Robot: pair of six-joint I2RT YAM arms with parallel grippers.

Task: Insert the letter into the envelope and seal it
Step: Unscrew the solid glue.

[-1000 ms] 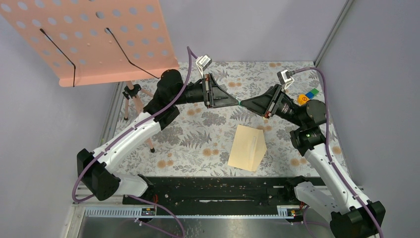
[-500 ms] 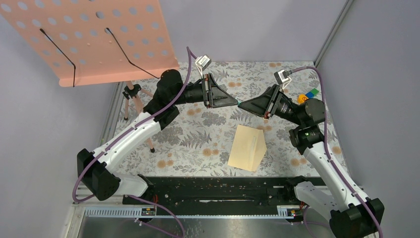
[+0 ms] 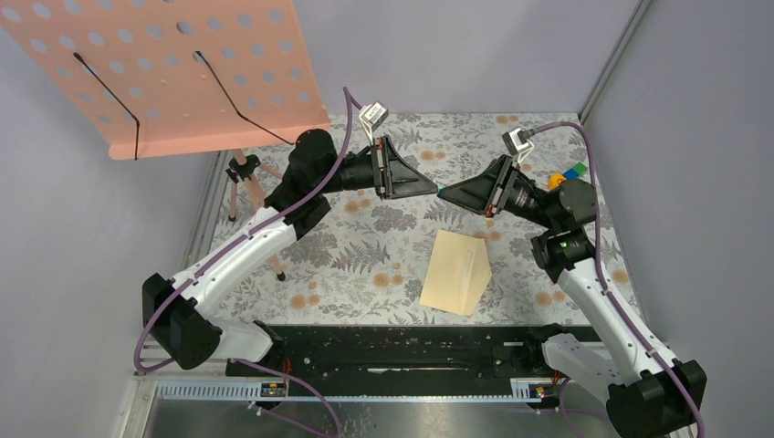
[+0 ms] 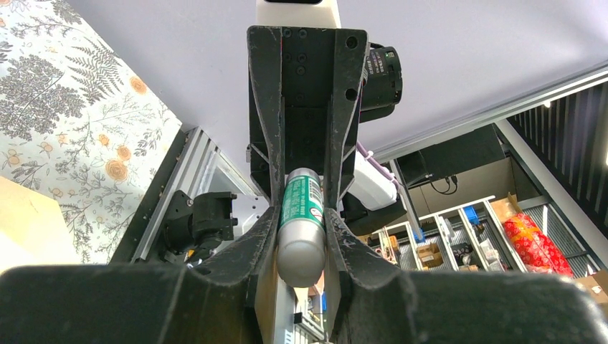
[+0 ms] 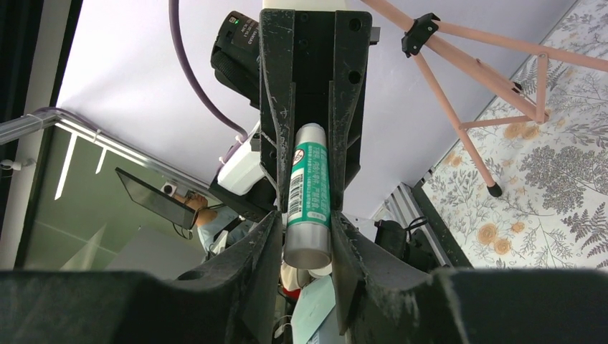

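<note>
Left gripper (image 3: 433, 188), right gripper (image 3: 445, 192) tip-to-tip — left clamping glue stick (image 4: 300, 215), right closing on it; mid-air above table (image 3: 365, 265).

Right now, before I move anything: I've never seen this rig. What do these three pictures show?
Two robot arms, each ending in a two-finger gripper. The top picture looks down from above and behind them; the other two come from wrist cameras. The left gripper and right gripper meet tip to tip above the floral table. Between them is a green-and-white tube: the left clamps it, the right surrounds its other end, grip unclear. A cream paper lies on the table, untouched.
</note>
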